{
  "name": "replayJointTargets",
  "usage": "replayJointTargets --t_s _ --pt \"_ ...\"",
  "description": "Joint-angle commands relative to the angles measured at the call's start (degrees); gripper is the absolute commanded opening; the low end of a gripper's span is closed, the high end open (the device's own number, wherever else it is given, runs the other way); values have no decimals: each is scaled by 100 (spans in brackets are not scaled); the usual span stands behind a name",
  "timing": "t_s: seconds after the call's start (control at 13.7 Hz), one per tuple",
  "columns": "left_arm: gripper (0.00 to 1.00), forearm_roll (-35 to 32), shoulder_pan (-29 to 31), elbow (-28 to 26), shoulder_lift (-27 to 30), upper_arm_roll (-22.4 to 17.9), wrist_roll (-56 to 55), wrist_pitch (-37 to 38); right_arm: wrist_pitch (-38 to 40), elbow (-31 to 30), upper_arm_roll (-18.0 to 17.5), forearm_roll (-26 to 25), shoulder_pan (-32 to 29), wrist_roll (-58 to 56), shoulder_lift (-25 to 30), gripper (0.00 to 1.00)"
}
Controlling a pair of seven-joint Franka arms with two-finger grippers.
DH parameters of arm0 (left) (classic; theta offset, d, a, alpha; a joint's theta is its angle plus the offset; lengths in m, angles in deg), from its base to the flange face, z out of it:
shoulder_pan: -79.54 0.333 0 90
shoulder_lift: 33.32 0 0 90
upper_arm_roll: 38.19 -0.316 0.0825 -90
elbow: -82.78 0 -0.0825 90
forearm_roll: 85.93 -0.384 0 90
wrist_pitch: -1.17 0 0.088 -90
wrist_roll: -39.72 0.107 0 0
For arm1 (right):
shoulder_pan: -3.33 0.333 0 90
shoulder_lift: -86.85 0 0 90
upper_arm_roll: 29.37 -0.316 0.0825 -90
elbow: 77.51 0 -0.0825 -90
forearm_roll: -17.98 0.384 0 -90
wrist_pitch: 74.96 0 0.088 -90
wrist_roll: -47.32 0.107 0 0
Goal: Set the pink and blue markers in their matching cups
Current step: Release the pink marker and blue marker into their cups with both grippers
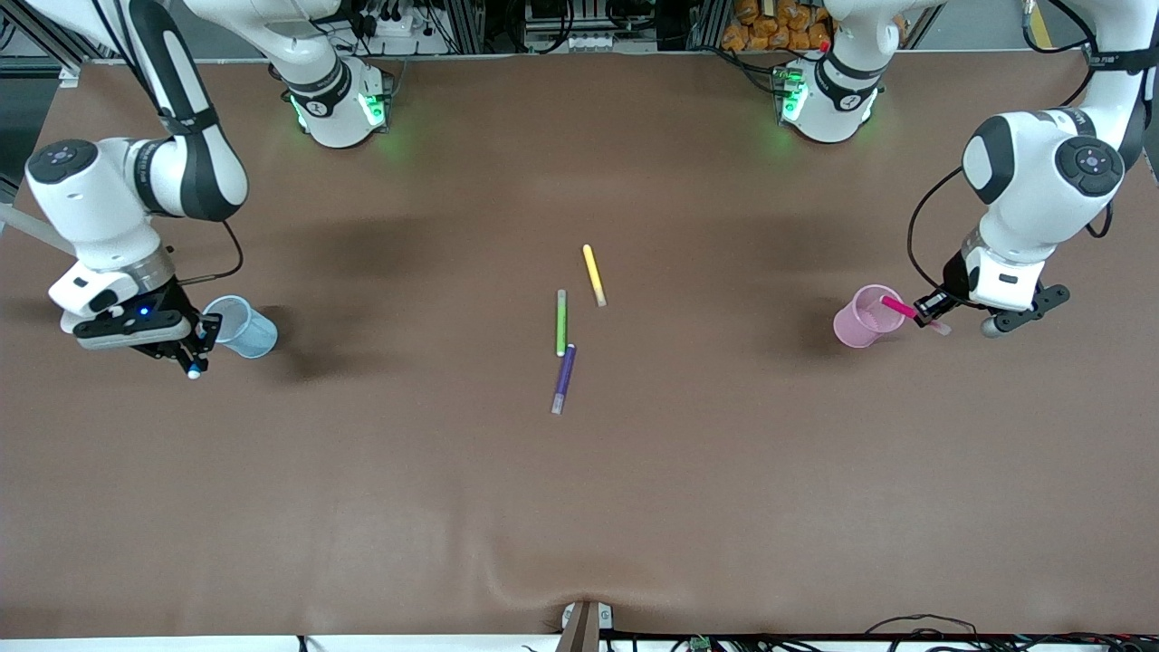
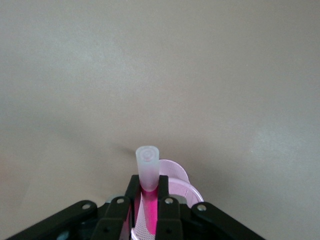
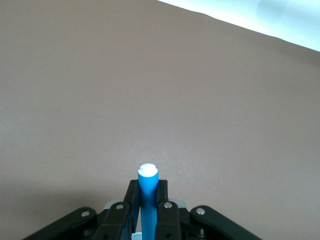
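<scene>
My left gripper (image 1: 927, 311) is shut on the pink marker (image 1: 898, 308) and holds it slanted, with its pink end over the rim of the pale pink cup (image 1: 865, 318). In the left wrist view the marker's pale cap (image 2: 148, 165) sticks out between the fingers, with the pink cup (image 2: 176, 176) just under them. My right gripper (image 1: 194, 355) is shut on the blue marker, whose white end (image 1: 193, 372) shows below the fingers, right beside the pale blue cup (image 1: 242, 327). The right wrist view shows the blue marker (image 3: 148, 192) clamped upright; only a sliver of the blue cup is in that view.
A yellow pen (image 1: 593, 274), a green pen (image 1: 560, 323) and a purple pen (image 1: 564, 378) lie together mid-table, between the two cups. Bare brown table surrounds them.
</scene>
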Motion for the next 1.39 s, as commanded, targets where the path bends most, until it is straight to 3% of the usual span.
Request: replayJointTargets --t_s 0.0,0.36,0.44,0.51,0.58,0.66,0.8,0.88,1.02,1.09,1.17,1.24,1.31 --pt "0 26 -11 -21 -96 59 -61 -96 -330 -503 -87 -73 -122 -29 335 0" --pt "0 26 -20 -21 -272 156 -78 -61 -1017 -961 -78 -73 -139 -29 300 0" --pt "11 26 -20 -12 -290 217 -157 -43 -1061 -987 -78 -73 -200 -29 283 0" --pt "31 26 -20 6 -334 287 -323 -8 -1062 -1022 -78 -73 -227 -29 283 0" --pt "89 26 -20 32 -360 349 -455 62 -1062 -1058 -78 -73 -227 -37 283 0" --pt "100 26 -20 50 -369 401 -509 80 -1070 -1093 -78 -73 -227 -46 274 0" --pt "100 17 -11 146 -360 428 -474 176 -1175 -1128 -78 -73 -227 -46 265 0" --pt "100 17 -11 294 -360 428 -457 420 -1176 -1128 -78 -73 -227 -37 265 5" --pt "100 9 -2 715 -360 428 -413 1105 -1167 -1128 -78 -73 -227 -20 247 29" --pt "100 9 -2 944 -360 428 -386 1474 -1167 -1120 -78 -73 -236 6 239 65" --pt "100 -9 -11 1181 -369 428 -386 1773 -1167 -1085 -78 -82 -236 15 230 79" --pt "100 -61 -11 1427 -369 428 -386 2124 -1167 -1058 -78 -73 -236 24 230 100" --pt "100 -70 -11 1656 -369 428 -351 2450 -1158 -1014 -87 -73 -236 24 221 100"
